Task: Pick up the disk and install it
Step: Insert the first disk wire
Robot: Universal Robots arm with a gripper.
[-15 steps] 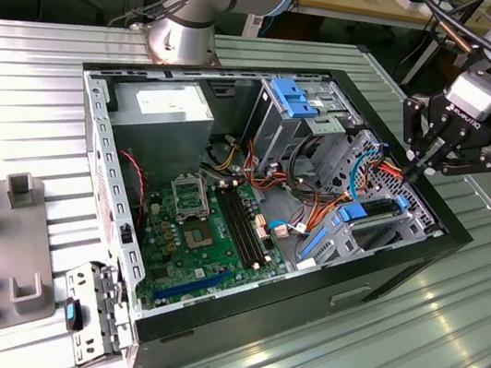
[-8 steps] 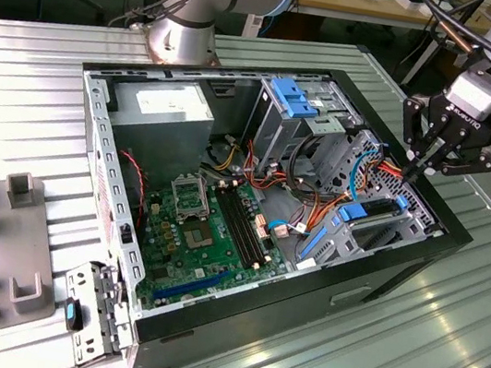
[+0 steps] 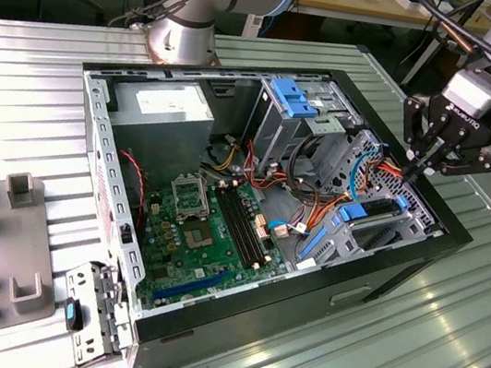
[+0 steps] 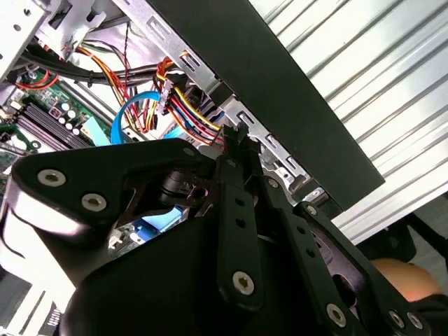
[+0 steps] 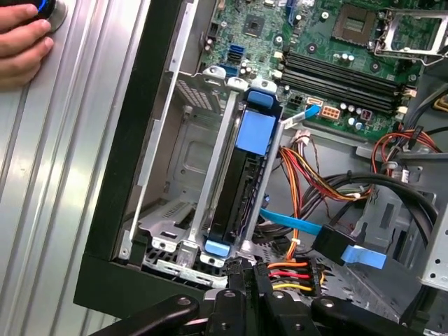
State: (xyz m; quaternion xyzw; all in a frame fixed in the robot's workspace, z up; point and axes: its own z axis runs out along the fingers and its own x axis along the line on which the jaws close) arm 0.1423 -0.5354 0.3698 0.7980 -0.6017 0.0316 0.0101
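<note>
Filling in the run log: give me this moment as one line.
disk: on edge in the drive cage | gripper: shut, by the disk's end | case: open, on its side

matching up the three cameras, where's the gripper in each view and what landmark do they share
Exterior view: the gripper is at the exterior view's right, over the computer case's edge.
Second wrist view: its tip is close to the coloured wires.
First wrist view: it sits by the end of the disk.
Shared landmark: the coloured wires beside the gripper.
</note>
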